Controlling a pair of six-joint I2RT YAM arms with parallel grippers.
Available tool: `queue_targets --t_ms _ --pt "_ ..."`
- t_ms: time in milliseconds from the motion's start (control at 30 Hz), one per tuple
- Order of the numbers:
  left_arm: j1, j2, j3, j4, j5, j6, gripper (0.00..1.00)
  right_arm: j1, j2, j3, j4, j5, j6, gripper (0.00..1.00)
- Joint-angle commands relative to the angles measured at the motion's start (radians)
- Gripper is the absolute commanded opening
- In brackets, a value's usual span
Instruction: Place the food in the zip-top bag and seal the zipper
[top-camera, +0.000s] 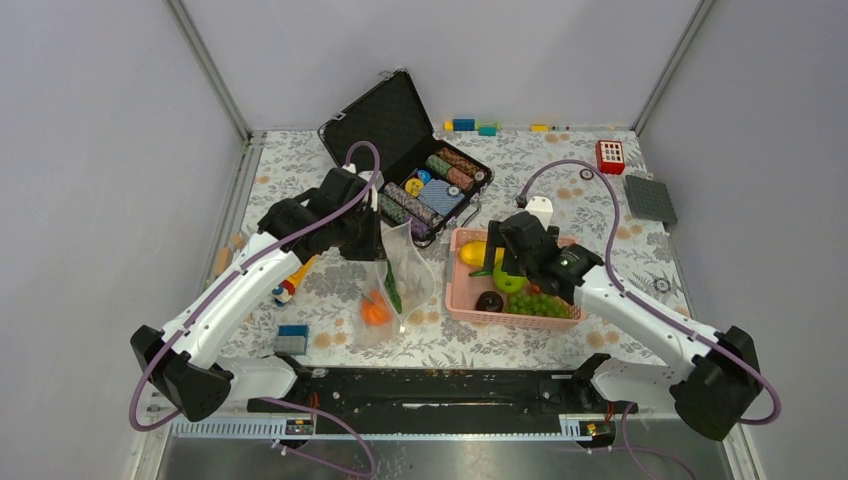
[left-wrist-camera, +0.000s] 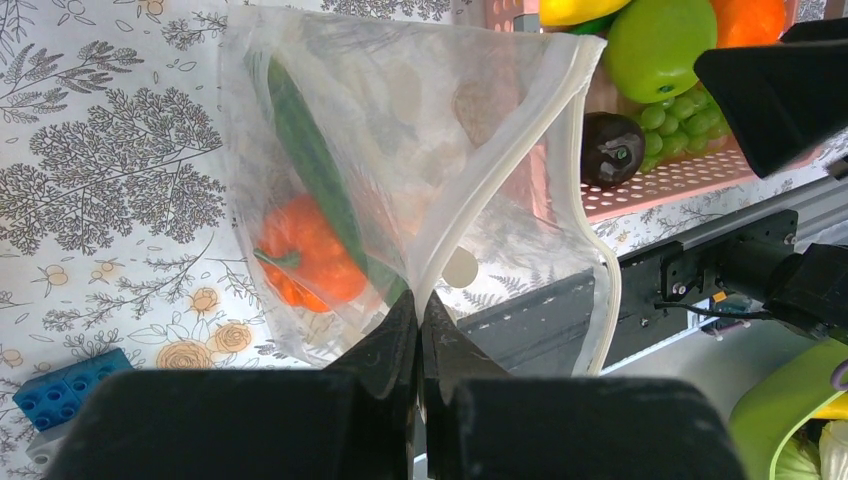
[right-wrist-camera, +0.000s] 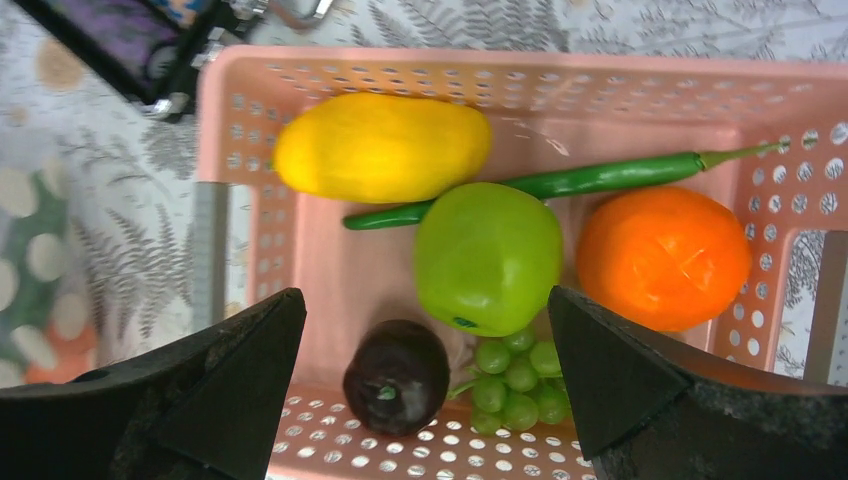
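My left gripper (left-wrist-camera: 420, 300) is shut on the zipper (left-wrist-camera: 500, 170) edge of the polka-dot zip-top bag (left-wrist-camera: 400, 130) and holds it up with its mouth open (top-camera: 395, 280). An orange bell pepper and a long green pod (left-wrist-camera: 310, 160) lie inside the bag. My right gripper (right-wrist-camera: 426, 300) is open and empty above the pink basket (right-wrist-camera: 560, 80). The basket holds a yellow fruit (right-wrist-camera: 383, 147), a green apple (right-wrist-camera: 487, 257), an orange fruit (right-wrist-camera: 663, 257), a thin green pod (right-wrist-camera: 600, 178), green grapes (right-wrist-camera: 513, 385) and a dark round fruit (right-wrist-camera: 397, 377). The dark fruit lies between the fingers, below them.
An open black case (top-camera: 420, 165) with poker-chip rolls stands behind the bag. A blue brick (top-camera: 292, 335) and a small toy (top-camera: 290, 285) lie to the left. A red box (top-camera: 610, 156) and a grey plate (top-camera: 650, 198) are at the back right.
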Motion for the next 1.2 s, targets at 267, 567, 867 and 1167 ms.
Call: queue_targets --t_ms 267,567,867,1167 --pt "0.009 -0.036 -0.014 0.059 0.018 0.015 0.00 -0.080 0.209 -0.001 -0.013 0.026 0.093 1.00" --pt "0.012 -0.058 -0.019 0.074 0.012 0.017 0.00 -0.085 0.264 -0.060 0.018 0.038 0.153 1.00" --pt "0.018 -0.077 -0.027 0.083 0.001 0.014 0.00 -0.083 0.206 -0.099 0.083 0.034 0.129 0.64" --pt "0.018 -0.071 -0.028 0.083 0.002 0.012 0.00 -0.083 -0.102 -0.100 0.129 -0.072 -0.041 0.51"
